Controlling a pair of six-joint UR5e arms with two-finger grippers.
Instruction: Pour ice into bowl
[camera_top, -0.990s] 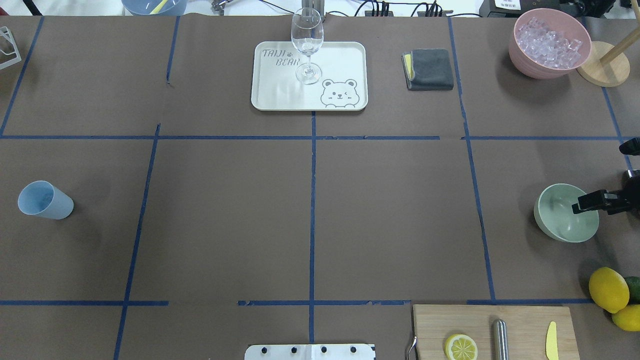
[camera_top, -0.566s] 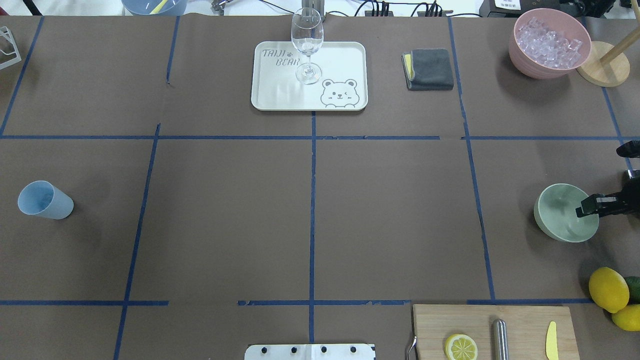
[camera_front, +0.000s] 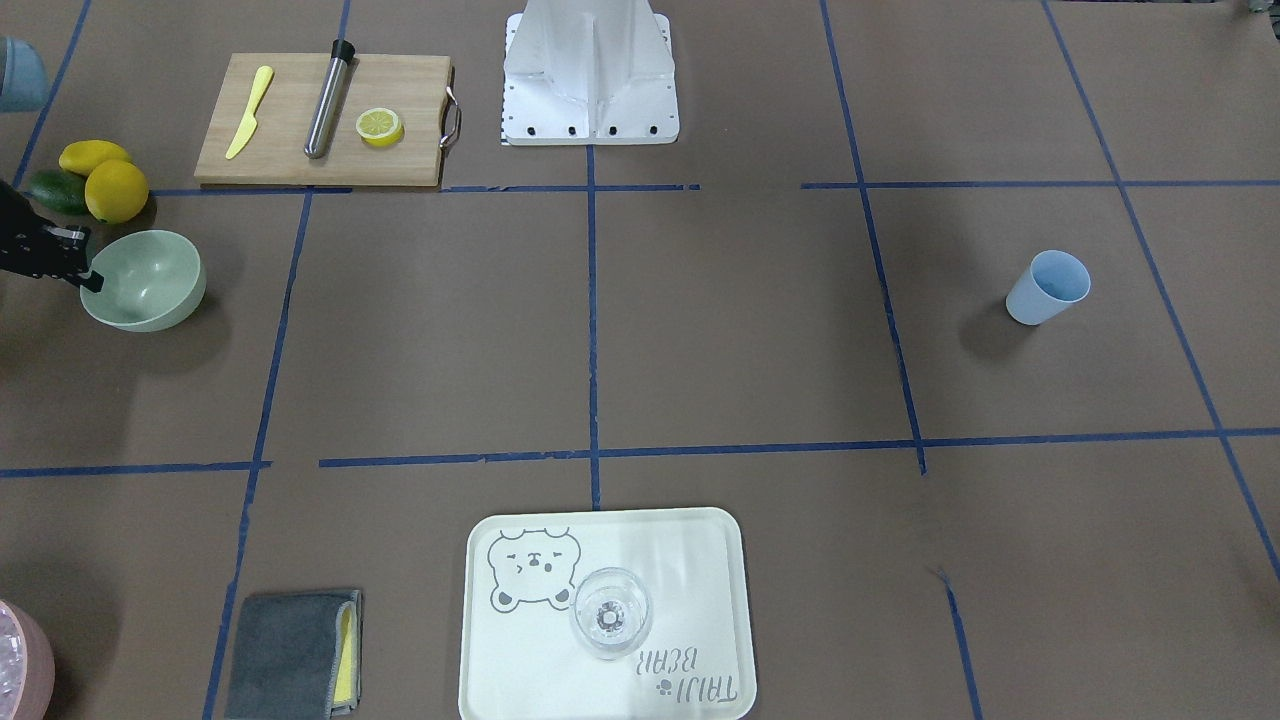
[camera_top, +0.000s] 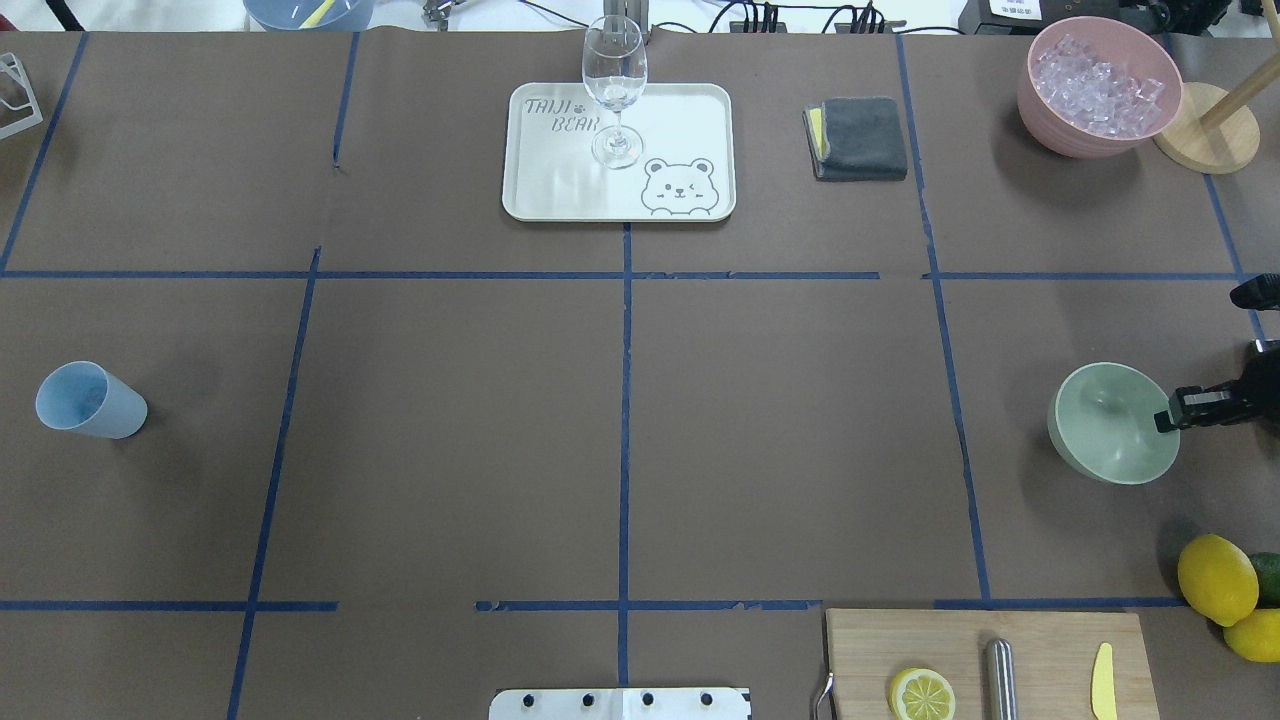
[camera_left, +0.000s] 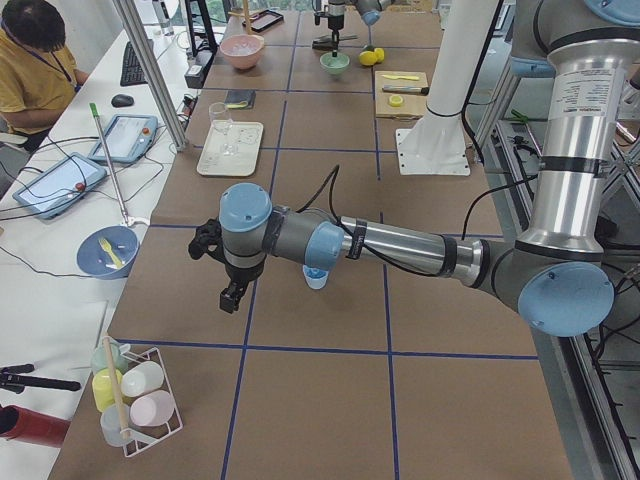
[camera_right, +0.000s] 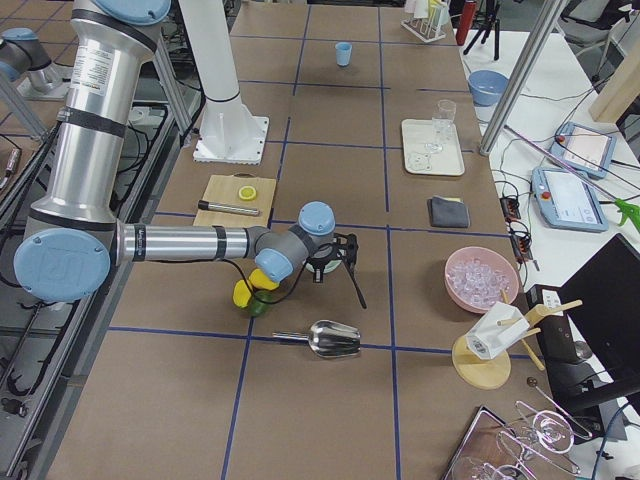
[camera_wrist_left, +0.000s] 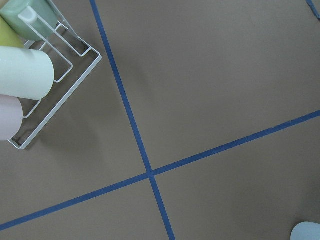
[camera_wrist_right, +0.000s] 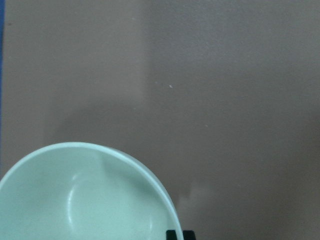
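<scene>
Right tool (camera_top: 1168, 418) pinches the green bowl (camera_top: 1100, 425) by its nearest rim, ice (camera_top: 1098, 85) far beyond it in the pink bowl (camera_top: 1070, 145); this thin edge grip may slip and drop the bowl; the left tool (camera_left: 231, 297) is empty, cannot tell if open or closed.

The silver-tubed left arm (camera_left: 400, 245) and the matching right arm (camera_right: 180, 243) have grey joints with round pale-blue caps. A black cable runs along each forearm, and each upright tube bears a small printed label. The left gripper (camera_left: 228, 300) and right gripper (camera_top: 1165, 418) are black. The white metal base plate (camera_front: 590, 95) carries a row of black screws.
</scene>
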